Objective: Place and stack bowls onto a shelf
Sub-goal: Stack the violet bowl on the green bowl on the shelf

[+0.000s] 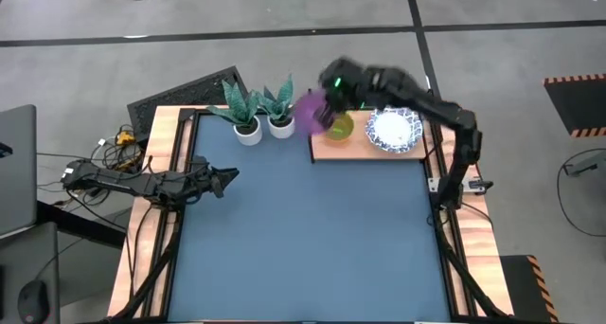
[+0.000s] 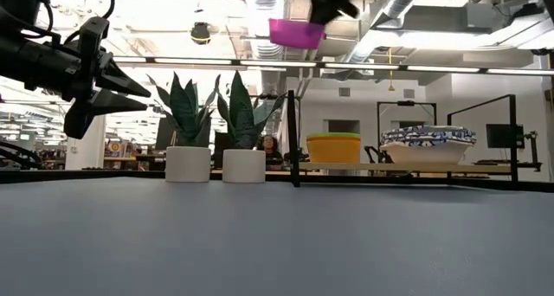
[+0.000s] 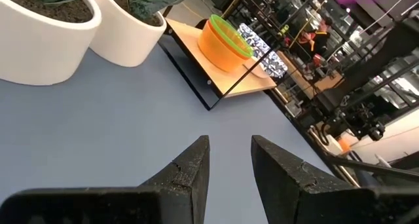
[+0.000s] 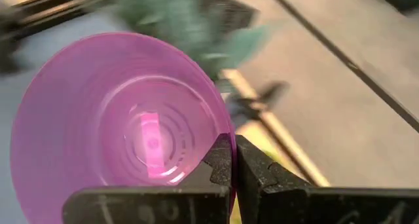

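Observation:
My right gripper is shut on the purple bowl, high in the air over the shelf's left end, near the plant pots. The shelf is a light wooden board in a black frame at the table's far right. On it stand a yellow bowl with a green one nested inside and a stack of white bowls with blue patterned rims. No red bowl shows. My left gripper hovers open above the table's left side, apart from everything. My right gripper pinches the purple bowl's rim between its two fingers, one finger inside the bowl and one outside. The bowl is lifted clear of everything. In the low view it hangs about level, mouth up, below the gripper.
Two small white plant pots with spiky green leaves stand at the far edge, just left of the shelf. The shelf's black frame post rises beside them. The blue-grey tabletop stretches toward the near edge.

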Available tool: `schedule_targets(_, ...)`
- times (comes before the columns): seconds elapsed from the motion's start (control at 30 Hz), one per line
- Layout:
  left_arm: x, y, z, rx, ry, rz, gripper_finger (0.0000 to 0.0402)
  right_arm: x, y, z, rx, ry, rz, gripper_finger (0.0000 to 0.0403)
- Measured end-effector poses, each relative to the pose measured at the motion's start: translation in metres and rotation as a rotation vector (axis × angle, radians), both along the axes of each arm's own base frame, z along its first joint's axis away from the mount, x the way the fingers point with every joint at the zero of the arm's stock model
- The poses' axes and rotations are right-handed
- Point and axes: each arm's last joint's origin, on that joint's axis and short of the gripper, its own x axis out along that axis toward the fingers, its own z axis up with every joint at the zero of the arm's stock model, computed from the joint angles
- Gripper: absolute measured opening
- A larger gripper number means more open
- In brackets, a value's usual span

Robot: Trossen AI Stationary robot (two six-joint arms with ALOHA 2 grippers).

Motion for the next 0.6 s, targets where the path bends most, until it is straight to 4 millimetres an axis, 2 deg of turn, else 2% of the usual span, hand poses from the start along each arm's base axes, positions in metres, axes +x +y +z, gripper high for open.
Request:
schedule_targets(0.1,0.0,0.0,0.0,0.0,0.0,0.001,0.0098,-0.021,-0.039,0.001,0.006,0.016,-0.107,0.0024)
schedule_targets(0.27,0.0,0.0,0.0,0.005,0.003,0.001,0.0098,-0.043,-0.092,-0.014,0.068,0.08,-0.175,0.0024)
schedule_targets(0.4,0.0,0.0,0.0,0.011,0.006,0.001,0.0098,-0.043,-0.123,-0.04,0.196,0.111,-0.144,0.0024)
schedule_targets(0.6,0.0,0.0,0.0,0.011,0.006,0.002,0.0098,-0.024,-0.142,-0.086,0.311,0.217,-0.06,0.0024)
